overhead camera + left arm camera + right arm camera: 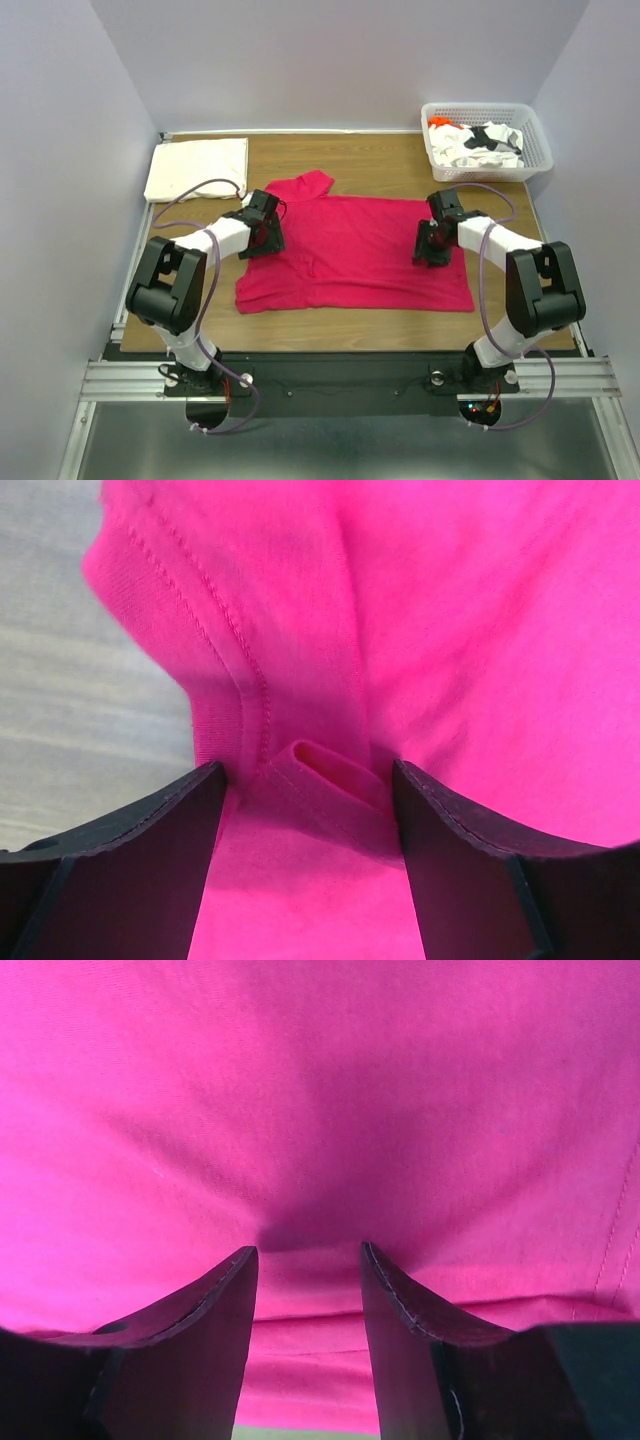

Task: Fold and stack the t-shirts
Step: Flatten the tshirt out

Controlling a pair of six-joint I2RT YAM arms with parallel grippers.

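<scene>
Magenta-red cotton t-shirt [350, 250] spread flat mid-table. L gripper [308, 770] jaws apart, astride seam ridge. R gripper [307, 1250] jaws apart, pressed on cloth. Risk: shallow bite catches top layer only, so cloth slips and fold skews

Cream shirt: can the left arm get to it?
Probably yes. The cream shirt lies just beyond the left gripper, with only the arm's own cable across it. That gripper is down on the red shirt, though.
</scene>
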